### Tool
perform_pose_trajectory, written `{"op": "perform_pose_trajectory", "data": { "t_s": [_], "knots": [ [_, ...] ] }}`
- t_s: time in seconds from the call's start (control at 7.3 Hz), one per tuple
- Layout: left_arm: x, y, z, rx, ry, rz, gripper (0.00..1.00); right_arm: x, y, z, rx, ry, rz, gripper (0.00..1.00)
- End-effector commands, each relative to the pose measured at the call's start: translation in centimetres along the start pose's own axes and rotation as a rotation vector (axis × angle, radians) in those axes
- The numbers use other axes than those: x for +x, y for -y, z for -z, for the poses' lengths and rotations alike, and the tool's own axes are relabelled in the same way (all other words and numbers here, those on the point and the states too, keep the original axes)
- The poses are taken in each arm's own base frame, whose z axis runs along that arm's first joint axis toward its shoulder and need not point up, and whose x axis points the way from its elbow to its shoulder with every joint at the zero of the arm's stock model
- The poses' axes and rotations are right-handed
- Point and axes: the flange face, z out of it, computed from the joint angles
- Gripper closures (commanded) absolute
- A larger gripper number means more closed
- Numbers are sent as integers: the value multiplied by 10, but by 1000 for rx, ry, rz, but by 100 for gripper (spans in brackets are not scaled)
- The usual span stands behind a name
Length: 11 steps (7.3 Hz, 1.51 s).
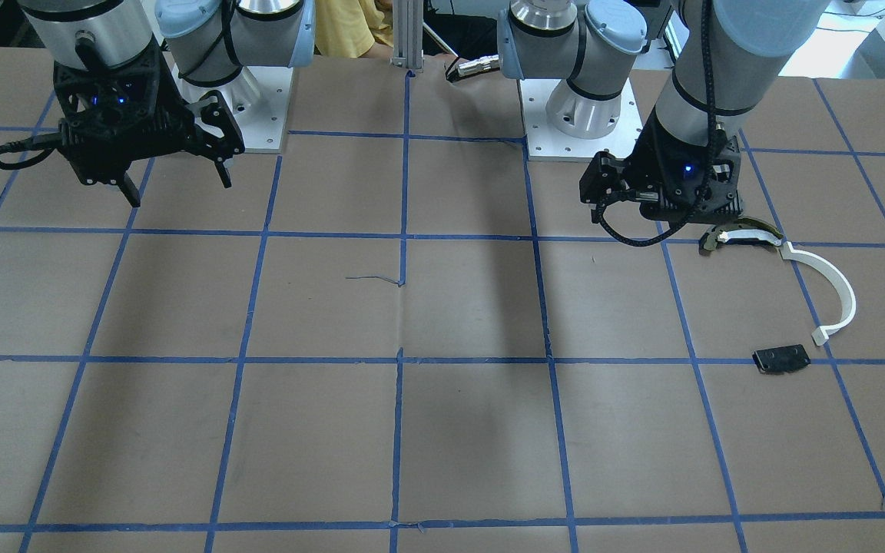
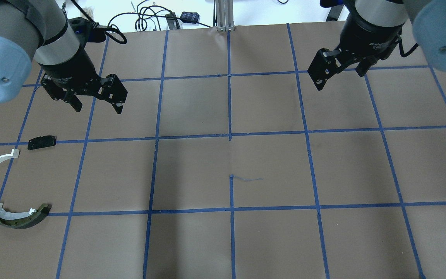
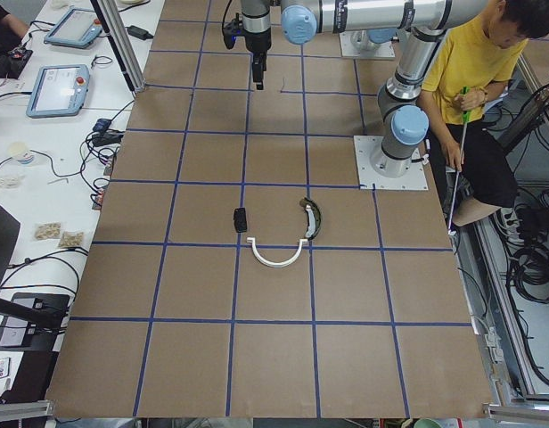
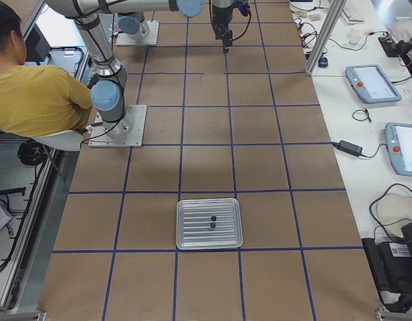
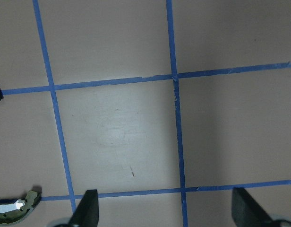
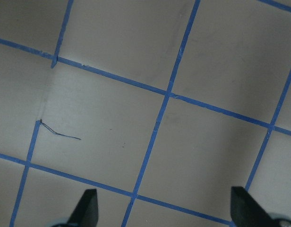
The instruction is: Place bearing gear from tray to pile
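On tray [image 4: 190, 235]: two bearing gears [image 4: 213, 218] | left fingers [image 2: 76, 104]: spread, well apart from gears | right fingers [image 2: 319, 80]: spread, well apart

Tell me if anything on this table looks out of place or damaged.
Just one small thing: a thin blue tape strand has peeled loose near the middle of the table. Nothing looks spilled or broken.

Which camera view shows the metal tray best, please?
The exterior right view: the ribbed metal tray lies whole and unobstructed there, with two small dark parts on it. The other views show nothing identifiable as the tray.
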Motion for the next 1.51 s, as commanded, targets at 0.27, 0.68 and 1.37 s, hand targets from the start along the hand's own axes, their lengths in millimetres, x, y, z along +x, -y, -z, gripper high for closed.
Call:
{"op": "perform_pose_trajectory", "data": {
  "t_s": [0.27,0.68,1.37],
  "knots": [
    [-4,1,0,0,1,7,0,127,-13,-11,-40,-7,-168,0],
    [-4,0,0,-1,0,7,0,310,-87,-60,-121,29,137,0],
    [-2,0,-1,-3,0,4,0,549,-190,-253,-93,-5,586,0]
  ]
}}
